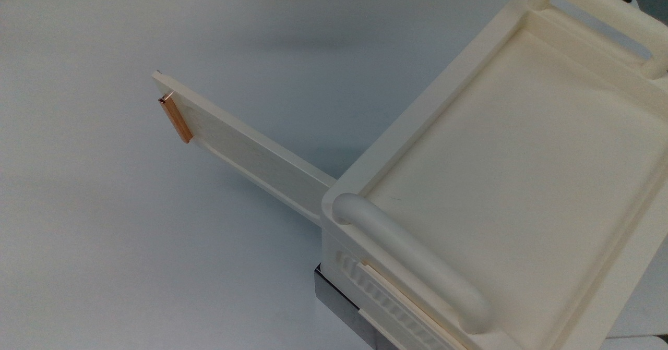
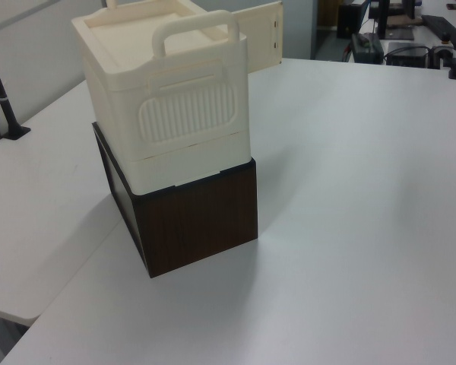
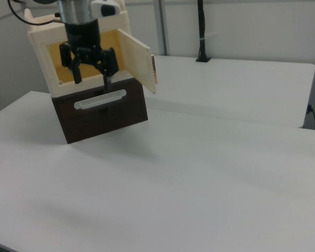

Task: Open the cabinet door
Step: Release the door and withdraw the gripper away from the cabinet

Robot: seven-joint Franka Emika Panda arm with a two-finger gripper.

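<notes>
The right view showed the end effector (image 3: 91, 77) hanging before the cabinet (image 3: 42, 52), its fingers spread apart and holding nothing. The cabinet door (image 1: 245, 154) stood swung wide out over the bench (image 1: 104, 235), and the top view showed its copper handle (image 1: 176, 119). The cabinet's yellowish interior (image 3: 113, 50) held nothing visible.

Cream-white cabinet door (image 1: 245, 154) with copper-orange handle (image 1: 176, 119), dark brown wood-grain base (image 2: 197, 220), white table (image 1: 104, 225).
</notes>
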